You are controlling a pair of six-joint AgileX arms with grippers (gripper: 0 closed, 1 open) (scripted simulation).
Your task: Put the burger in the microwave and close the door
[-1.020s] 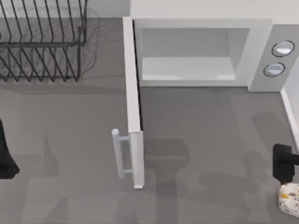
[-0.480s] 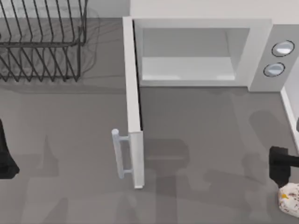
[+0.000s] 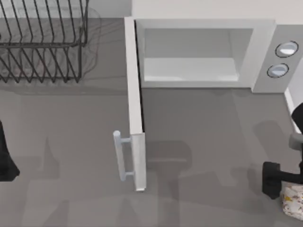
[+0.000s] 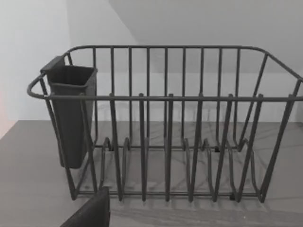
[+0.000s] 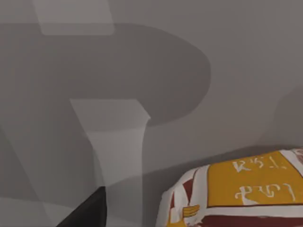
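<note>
The burger (image 3: pixel 293 200) lies on the table at the front right corner; its orange and white wrapper (image 5: pixel 246 194) is close up in the right wrist view. My right gripper (image 3: pixel 273 183) is low over the table just left of the burger, open, with one dark finger (image 5: pixel 87 213) beside the burger and not touching it. The microwave (image 3: pixel 262 52) stands at the back right, its pale cavity bare. The door (image 3: pixel 135 94) stands wide open toward the front, its bar handle (image 3: pixel 120 156) on its left face. My left gripper (image 3: pixel 5 158) is parked at the table's left edge, open.
A black wire dish rack (image 3: pixel 42 45) stands at the back left, and its dark cutlery cup (image 4: pixel 71 113) is in the left wrist view. Two round dials (image 3: pixel 282 59) sit on the microwave's grey side panel. Bare grey tabletop lies between the door and the burger.
My right gripper has shifted left and toward the table's front edge, settling beside the burger. The burger, the door and the left arm have not moved.
</note>
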